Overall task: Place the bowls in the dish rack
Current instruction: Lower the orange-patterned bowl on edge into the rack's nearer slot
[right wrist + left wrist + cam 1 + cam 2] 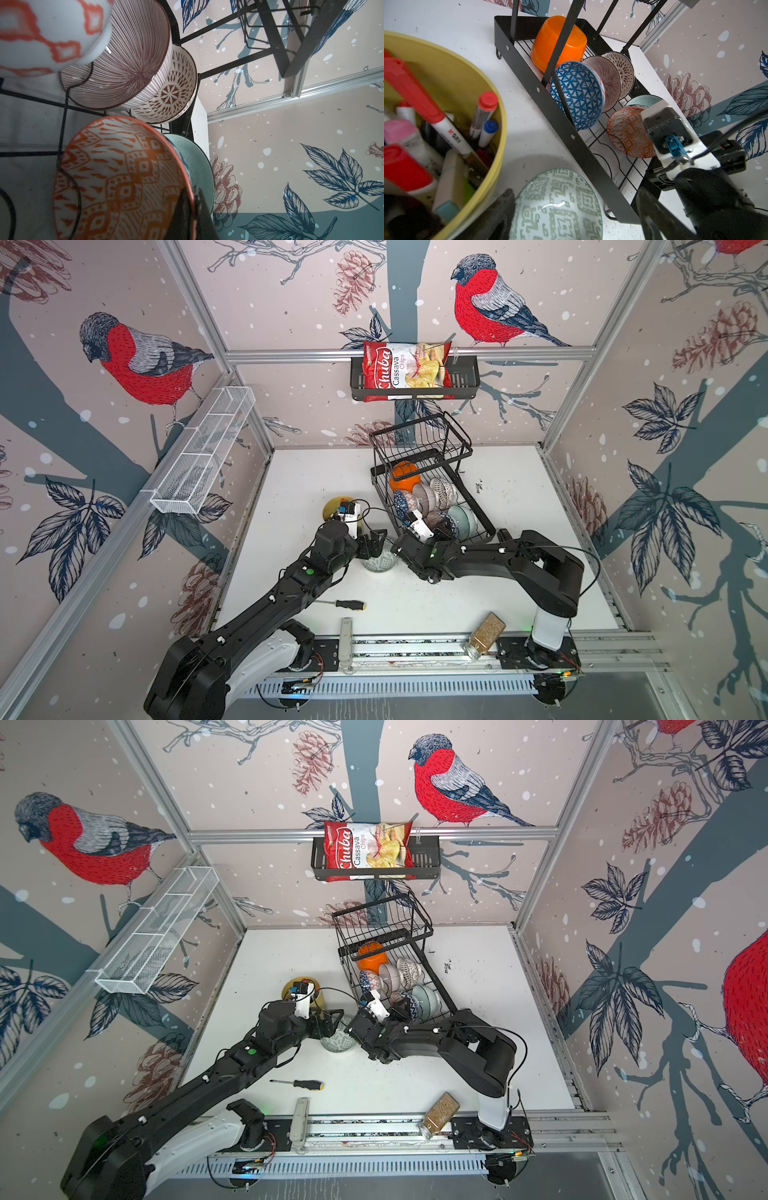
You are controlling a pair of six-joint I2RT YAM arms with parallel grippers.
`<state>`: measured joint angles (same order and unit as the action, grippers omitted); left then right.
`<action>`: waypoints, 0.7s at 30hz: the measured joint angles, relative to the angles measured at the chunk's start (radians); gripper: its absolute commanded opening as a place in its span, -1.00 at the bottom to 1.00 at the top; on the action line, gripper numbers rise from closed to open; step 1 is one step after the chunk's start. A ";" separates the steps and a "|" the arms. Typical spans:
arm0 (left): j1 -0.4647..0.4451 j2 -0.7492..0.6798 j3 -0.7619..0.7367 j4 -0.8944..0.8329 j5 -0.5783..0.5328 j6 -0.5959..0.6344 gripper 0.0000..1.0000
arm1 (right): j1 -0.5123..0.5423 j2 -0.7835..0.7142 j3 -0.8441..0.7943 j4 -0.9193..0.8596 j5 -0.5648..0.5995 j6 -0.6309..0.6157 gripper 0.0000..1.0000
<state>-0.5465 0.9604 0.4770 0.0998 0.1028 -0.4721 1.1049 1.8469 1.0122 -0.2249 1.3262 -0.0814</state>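
My left gripper [375,546] gapes wide astride the green-patterned bowl [556,205], which sits upright on the table [529,149] beside the rack [554,112]. My right gripper [192,194] is clamped on the rim of the orange-patterned bowl [124,182], which stands on edge in the rack's lower tray.

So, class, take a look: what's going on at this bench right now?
Two robot arms are loading bowls into a black dish rack. The right gripper is shut on the rim of an orange-patterned bowl standing in the rack's lower tray, where an orange plastic bowl and a blue-patterned bowl also sit. The left gripper is open, straddling a green-patterned bowl on the table, not yet closed on it.
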 measured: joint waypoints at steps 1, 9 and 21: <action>0.001 0.000 0.000 0.000 0.000 0.000 0.81 | 0.000 0.000 0.000 0.000 0.000 0.000 -1.00; 0.002 -0.003 0.000 0.000 0.000 0.000 0.82 | 0.005 0.004 0.024 -0.040 -0.016 0.011 -0.86; 0.002 -0.019 -0.011 0.000 0.000 0.000 0.81 | 0.020 0.014 0.068 -0.117 -0.077 0.085 -0.56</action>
<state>-0.5442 0.9417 0.4660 0.0998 0.1024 -0.4725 1.1248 1.8614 1.0798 -0.3416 1.2491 0.0036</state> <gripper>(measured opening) 0.907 0.196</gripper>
